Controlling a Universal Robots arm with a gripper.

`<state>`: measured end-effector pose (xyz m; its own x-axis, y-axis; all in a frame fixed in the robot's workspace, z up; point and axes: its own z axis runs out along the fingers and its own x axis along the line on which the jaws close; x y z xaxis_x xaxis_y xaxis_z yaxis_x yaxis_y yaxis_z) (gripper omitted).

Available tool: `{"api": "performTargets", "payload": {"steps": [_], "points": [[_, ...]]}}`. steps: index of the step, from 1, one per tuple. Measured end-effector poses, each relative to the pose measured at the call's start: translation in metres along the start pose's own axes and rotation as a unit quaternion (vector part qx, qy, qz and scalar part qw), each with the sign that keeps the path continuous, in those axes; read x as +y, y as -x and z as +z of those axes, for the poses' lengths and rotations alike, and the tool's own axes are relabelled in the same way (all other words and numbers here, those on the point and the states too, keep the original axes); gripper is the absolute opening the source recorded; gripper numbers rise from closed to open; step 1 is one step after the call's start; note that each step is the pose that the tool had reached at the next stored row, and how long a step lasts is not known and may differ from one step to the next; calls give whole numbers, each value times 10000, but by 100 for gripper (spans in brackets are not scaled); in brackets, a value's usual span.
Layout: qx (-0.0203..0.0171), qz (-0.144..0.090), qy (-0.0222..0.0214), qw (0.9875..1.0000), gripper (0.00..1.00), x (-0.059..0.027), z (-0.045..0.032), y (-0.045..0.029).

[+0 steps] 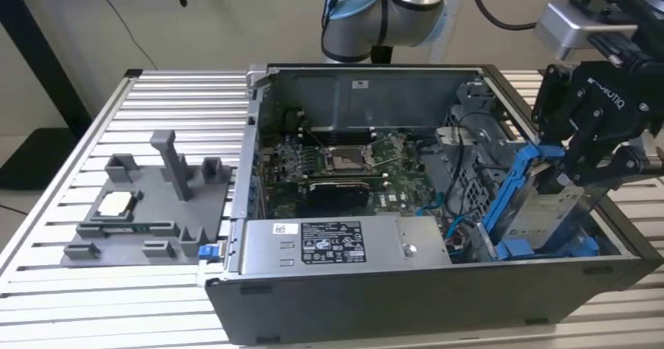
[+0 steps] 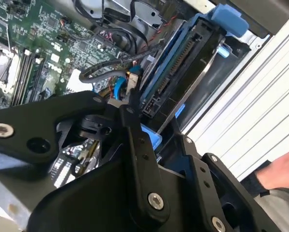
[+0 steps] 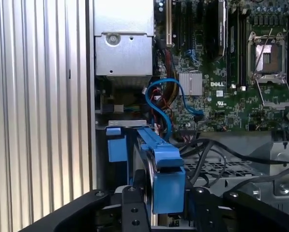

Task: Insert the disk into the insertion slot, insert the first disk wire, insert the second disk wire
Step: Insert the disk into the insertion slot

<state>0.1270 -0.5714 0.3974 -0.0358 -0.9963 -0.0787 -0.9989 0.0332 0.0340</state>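
From where I stand, the tool (image 1: pixel 586 170) hangs over the corner of the open computer case (image 1: pixel 415 294) and appears clamped on the upper end of the disk (image 1: pixel 539 209), its fingers either side of the bright blue carrier. The disk slants down from the tool, its lower end inside the case at the mouth of the insertion slot (image 1: pixel 568 236) directly below the tool, not yet seated. Just beside it, in the first wrist view, another blue carrier tab (image 3: pixel 116 145) sits in the neighbouring bay.

I judge the tilt to be the main worry: if the disk goes down at this angle, a corner of its carrier could catch on the edge of the perforated drive cage (image 3: pixel 217 170) and jam, or twist in the grip. The loose black cables (image 3: pixel 207 150) and the looping blue data cable (image 3: pixel 159 96) lie close beside the tool, between it and the motherboard (image 1: pixel 343 162), and one of them could be pinched under the carrier or snagged by a finger link.

A person's hand (image 2: pixel 280 174) rests on the slatted surface (image 1: pixel 155 100) outside the case wall, near the tool, and it could be struck if the arm swings outward. The grey fixture tray (image 1: pixel 145 209) sits well apart, beyond the far side of the case from the tool
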Motion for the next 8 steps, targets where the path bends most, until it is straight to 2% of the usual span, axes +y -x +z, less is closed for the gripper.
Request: {"api": "performTargets", "payload": {"steps": [4, 7, 8], "points": [[-12, 52, -4, 10000, 36, 0, -15, 2], [-48, 63, -3, 10000, 38, 1, -44, -3], [-63, 65, -3, 10000, 44, 1, -46, -7]]}}
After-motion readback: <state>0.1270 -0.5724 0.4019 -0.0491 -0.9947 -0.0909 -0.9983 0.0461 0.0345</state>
